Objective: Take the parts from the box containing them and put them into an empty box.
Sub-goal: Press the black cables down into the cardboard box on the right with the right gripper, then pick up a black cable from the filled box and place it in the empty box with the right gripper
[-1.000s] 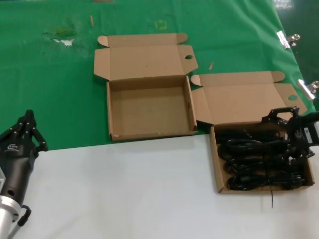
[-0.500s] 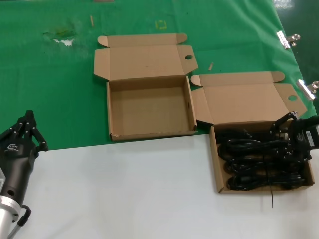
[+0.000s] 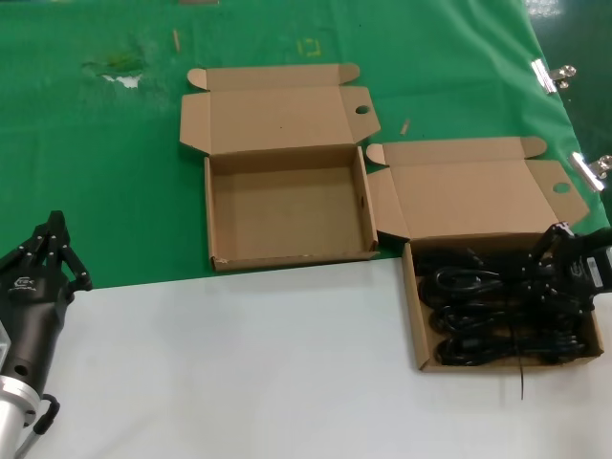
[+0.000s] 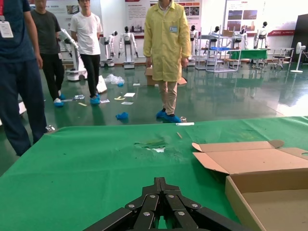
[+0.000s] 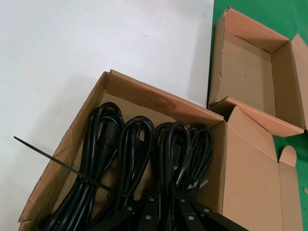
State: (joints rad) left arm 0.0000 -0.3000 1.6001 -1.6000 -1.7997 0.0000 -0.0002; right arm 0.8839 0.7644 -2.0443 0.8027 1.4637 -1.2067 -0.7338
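the right gripper (image 3: 557, 251) is lowered onto the far right end of the parts (image 3: 502, 311), though whether its fingers are spread or closed on a cable cannot be told; a neighbouring coil could be snagged and dragged out, or the long cable tie (image 5: 53, 161) caught on the wall of the box containing them (image 3: 419, 325). the parts are seen as black bundled cables packed side by side in that box, with the empty box (image 3: 287, 256) just beside it on the green cloth (image 3: 96, 172), while the left gripper (image 3: 53, 251) is parked with fingers drawn together at the near left.

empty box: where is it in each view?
Head: empty box, centre, on the green cloth, lid open.
Left wrist: its corner and lid, lower right edge.
Right wrist: upper right, beyond the cable box.
Shared landmark: green cloth.
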